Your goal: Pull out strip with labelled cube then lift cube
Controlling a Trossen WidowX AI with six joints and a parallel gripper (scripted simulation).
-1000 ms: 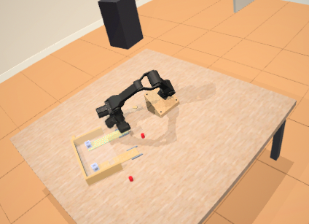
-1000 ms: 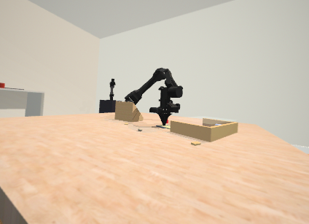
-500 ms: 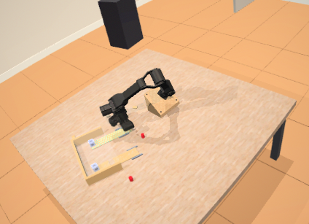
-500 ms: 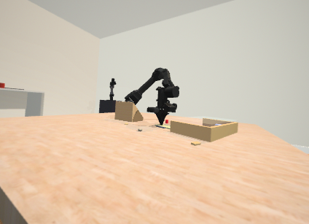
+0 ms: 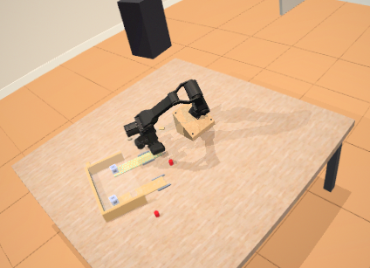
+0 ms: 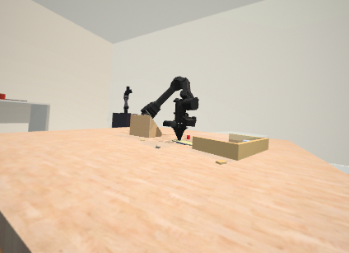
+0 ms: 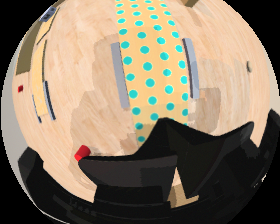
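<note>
Left from above, a low yellow wooden frame (image 5: pixel 126 208) (image 6: pixel 216 147) (image 7: pixel 27 50) is out past the hand. Two small white cubes with dark marks are there; I cannot read them. One (image 5: pixel 113 168) is at the far end of a long, flat yellow strip with blue-green dots (image 5: pixel 131 163) (image 6: pixel 185 142) (image 7: pixel 150 65). It is likely the one we want. The plain yellow strip (image 5: pixel 153 185) (image 7: pixel 40 75), off to the hand's side, looks broken by a gap.

Next, the dotted strip runs its long way from that cube right to the black gripper (image 5: pixel 157 147) (image 6: pixel 179 138) (image 7: pixel 163 122). Its fingers are shut, with nothing seen between them, and the tips are on or just over the strip. The pull should go straight along it, away from the frame, toward the arm's base. A sideways tug could jam it.

Right of the hand sits a small red cylinder (image 5: pixel 171 162) (image 6: pixel 188 137) (image 7: pixel 82 152).
</note>
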